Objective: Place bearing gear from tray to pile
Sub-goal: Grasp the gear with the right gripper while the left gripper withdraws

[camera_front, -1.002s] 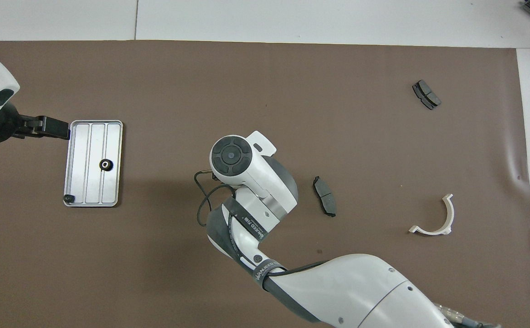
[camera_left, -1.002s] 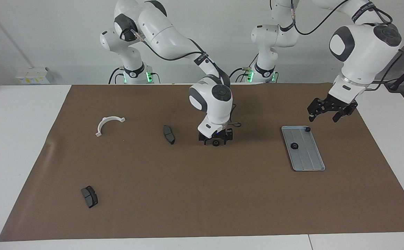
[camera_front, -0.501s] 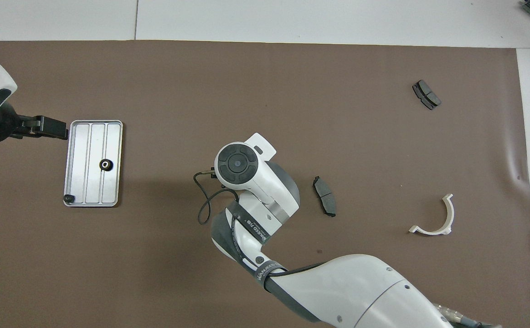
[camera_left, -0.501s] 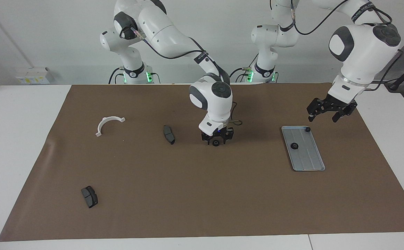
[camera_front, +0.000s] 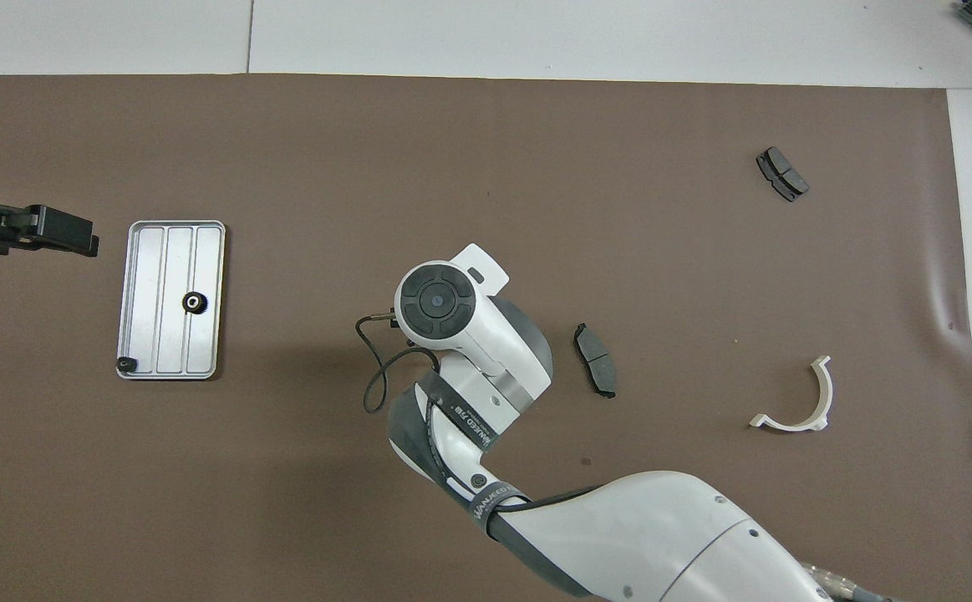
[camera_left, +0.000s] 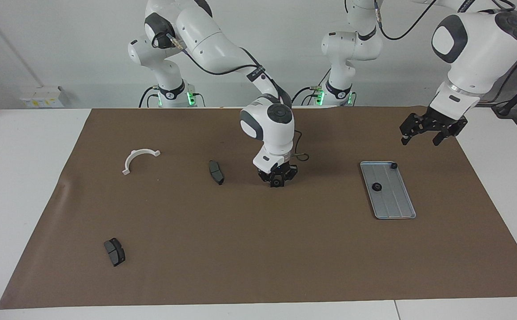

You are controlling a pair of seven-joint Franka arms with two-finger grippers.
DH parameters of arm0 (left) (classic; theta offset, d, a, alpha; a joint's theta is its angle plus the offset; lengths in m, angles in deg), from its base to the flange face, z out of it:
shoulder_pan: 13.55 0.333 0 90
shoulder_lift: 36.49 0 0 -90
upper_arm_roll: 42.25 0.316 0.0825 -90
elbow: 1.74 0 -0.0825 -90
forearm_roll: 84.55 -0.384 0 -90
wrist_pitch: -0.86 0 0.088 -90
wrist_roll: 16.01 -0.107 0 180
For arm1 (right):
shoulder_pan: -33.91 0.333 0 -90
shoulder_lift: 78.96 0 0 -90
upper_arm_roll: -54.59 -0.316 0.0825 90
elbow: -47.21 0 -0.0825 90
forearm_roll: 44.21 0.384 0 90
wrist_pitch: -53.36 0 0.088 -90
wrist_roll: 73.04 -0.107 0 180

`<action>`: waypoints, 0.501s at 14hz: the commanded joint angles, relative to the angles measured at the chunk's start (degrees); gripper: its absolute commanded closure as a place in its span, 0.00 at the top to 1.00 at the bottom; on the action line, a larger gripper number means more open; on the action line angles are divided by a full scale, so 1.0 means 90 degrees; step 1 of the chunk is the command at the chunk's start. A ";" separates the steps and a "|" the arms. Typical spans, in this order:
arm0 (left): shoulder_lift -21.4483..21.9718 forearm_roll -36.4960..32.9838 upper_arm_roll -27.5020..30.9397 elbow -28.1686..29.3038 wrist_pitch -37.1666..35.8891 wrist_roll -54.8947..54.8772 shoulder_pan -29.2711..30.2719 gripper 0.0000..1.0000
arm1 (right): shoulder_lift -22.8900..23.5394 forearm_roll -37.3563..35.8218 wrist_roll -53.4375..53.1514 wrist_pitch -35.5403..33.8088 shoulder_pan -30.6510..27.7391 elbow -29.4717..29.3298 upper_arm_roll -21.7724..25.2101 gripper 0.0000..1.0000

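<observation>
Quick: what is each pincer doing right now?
Left pincer: open, empty, raised beside the tray.
Right pincer: down on the mat, closed on a small black gear.

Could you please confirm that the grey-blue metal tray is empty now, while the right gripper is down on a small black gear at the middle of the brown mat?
Not quite: the grey-blue metal tray is not empty. The overhead view shows a small black gear near its middle and a small black part at one corner. The rest holds: the right gripper is down on a small black gear at the middle of the brown mat.
</observation>
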 commanded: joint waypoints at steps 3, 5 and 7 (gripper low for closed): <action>-0.0228 -0.0105 0.0000 -0.0409 -0.0286 -0.0039 0.0019 1.00 | -0.0119 -0.0086 -0.0190 -0.0069 -0.0017 -0.0004 0.0013 0.11; -0.0247 -0.0086 0.0000 -0.0419 -0.0247 -0.0039 0.0019 1.00 | -0.0333 -0.0086 -0.0113 -0.0098 -0.0144 0.0015 0.0042 0.09; -0.0228 -0.0076 0.0000 -0.0409 -0.0247 -0.0029 0.0019 1.00 | -0.0528 -0.0086 0.0004 -0.0098 -0.0417 0.0083 0.0052 0.08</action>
